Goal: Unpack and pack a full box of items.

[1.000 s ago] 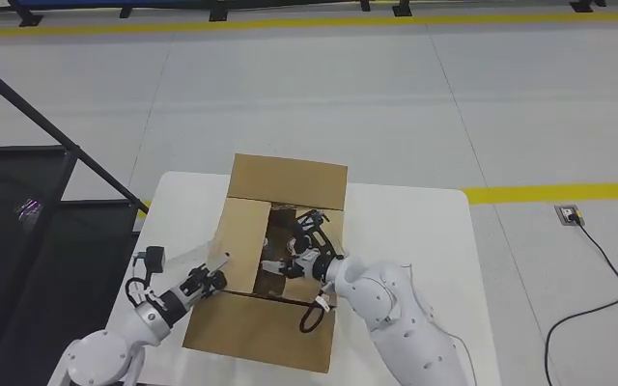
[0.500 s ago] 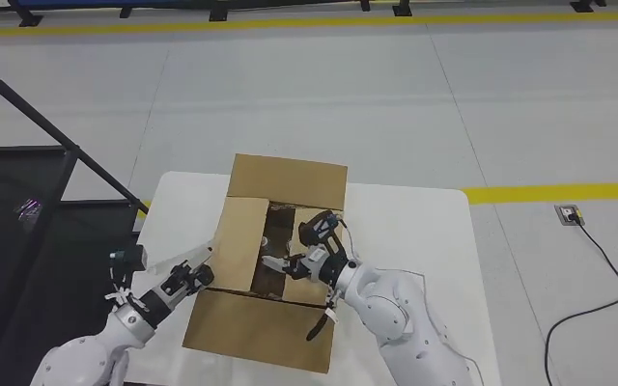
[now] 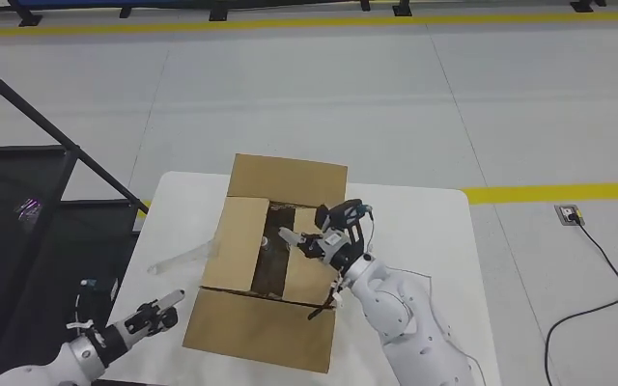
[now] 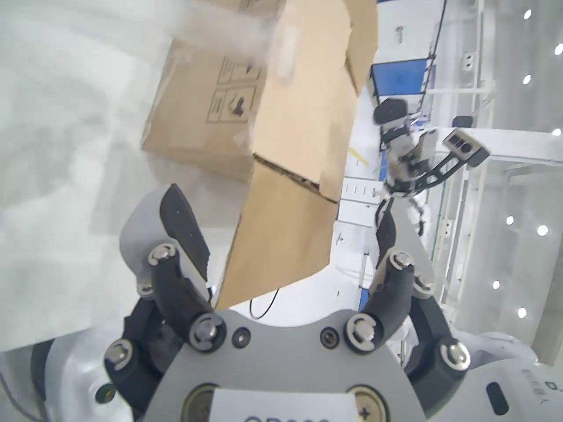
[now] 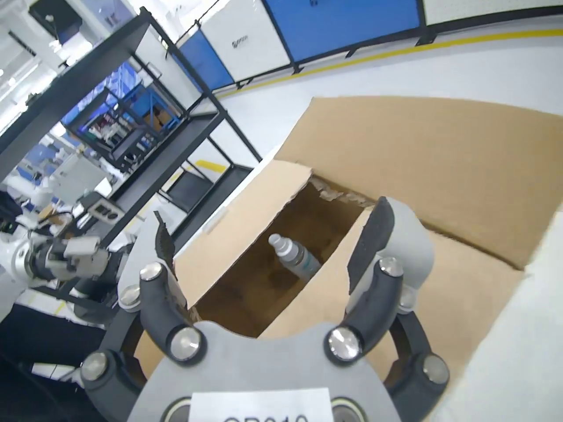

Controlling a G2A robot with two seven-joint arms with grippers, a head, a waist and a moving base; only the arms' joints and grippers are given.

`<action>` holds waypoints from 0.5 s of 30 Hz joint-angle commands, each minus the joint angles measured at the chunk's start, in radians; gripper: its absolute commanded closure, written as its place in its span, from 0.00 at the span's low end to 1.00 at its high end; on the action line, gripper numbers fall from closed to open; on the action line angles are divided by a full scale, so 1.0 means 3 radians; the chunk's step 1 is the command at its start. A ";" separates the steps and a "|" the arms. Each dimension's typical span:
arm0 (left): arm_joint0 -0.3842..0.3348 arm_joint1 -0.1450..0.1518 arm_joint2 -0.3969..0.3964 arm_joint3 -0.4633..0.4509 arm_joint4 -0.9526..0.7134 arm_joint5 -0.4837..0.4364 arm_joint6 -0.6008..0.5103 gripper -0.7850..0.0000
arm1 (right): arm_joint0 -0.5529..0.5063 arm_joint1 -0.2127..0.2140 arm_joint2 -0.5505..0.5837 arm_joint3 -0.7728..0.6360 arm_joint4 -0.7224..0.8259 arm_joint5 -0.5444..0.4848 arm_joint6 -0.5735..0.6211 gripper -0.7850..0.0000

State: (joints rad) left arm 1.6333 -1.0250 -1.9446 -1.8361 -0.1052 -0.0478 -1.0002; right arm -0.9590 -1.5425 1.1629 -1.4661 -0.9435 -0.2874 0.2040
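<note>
Top view: the cardboard box (image 3: 261, 328) sits on the white table (image 3: 415, 222) with its flaps spread. My right gripper (image 3: 294, 238) hangs over the opening, and my left gripper (image 3: 162, 307) is off the box's near left corner, apart from it.

Left wrist view: my left fingers are spread with nothing between them, and the box is just ahead.

Right wrist view: my right fingers are spread and empty above the opening. A small white-capped bottle (image 5: 294, 258) sits inside the box below them.
</note>
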 commanded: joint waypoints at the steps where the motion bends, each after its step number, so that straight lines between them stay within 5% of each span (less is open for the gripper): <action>1: 0.0018 0.0018 -0.0011 0.0027 0.0111 -0.0012 -0.0137 0.00 | 0.0024 -0.0005 0.0013 0.0052 0.0040 0.0024 -0.0158 0.00; 10: -0.0087 0.0074 0.0208 0.0188 -0.0030 -0.0185 -0.0812 0.00 | 0.0219 -0.0015 0.0174 0.0483 0.0129 0.0168 -0.0749 0.00; 15: -0.0180 0.0091 0.0294 0.0248 -0.0197 -0.0247 -0.0923 0.00 | 0.0514 -0.0017 0.0303 0.1032 0.0449 0.0014 -0.0747 0.00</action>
State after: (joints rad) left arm 1.5836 -0.9985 -1.8598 -1.7643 -0.1493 -0.1202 -1.2728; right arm -0.8262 -1.5471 1.2491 -1.1967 -0.8209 -0.2816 -0.0231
